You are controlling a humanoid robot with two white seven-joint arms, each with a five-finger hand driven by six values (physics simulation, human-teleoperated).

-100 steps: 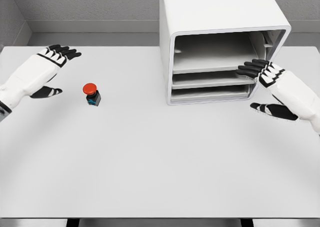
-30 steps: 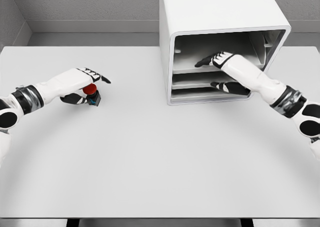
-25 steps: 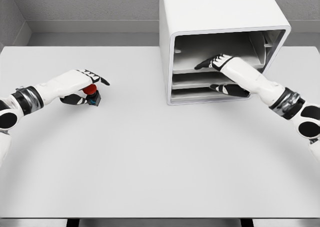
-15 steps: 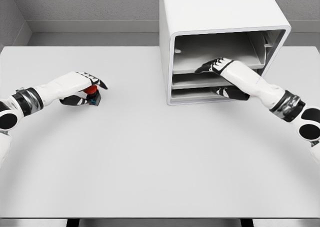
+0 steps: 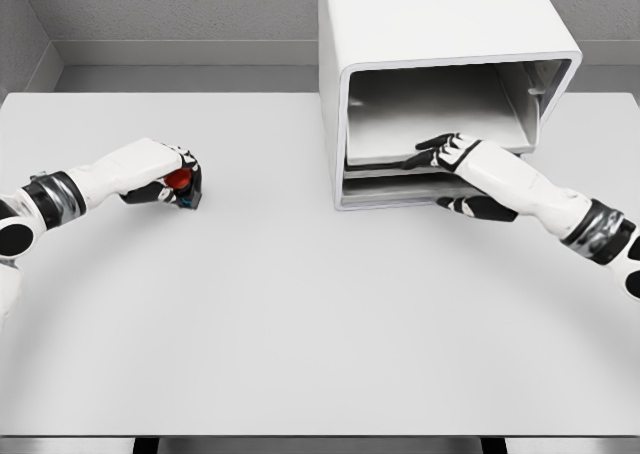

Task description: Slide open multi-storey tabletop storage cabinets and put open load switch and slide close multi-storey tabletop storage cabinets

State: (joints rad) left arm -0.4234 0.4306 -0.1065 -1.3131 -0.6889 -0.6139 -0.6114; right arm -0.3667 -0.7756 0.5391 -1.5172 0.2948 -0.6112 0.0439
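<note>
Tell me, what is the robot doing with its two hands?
The left hand has its fingers curled around a small black switch with a round red button on the white table. The right hand rests on a grey sliding tray of the white boxy storage cabinet, fingers on top and thumb underneath. The tray's front edge sticks out a little past the cabinet's front. The switch is not in the cabinet yet.
</note>
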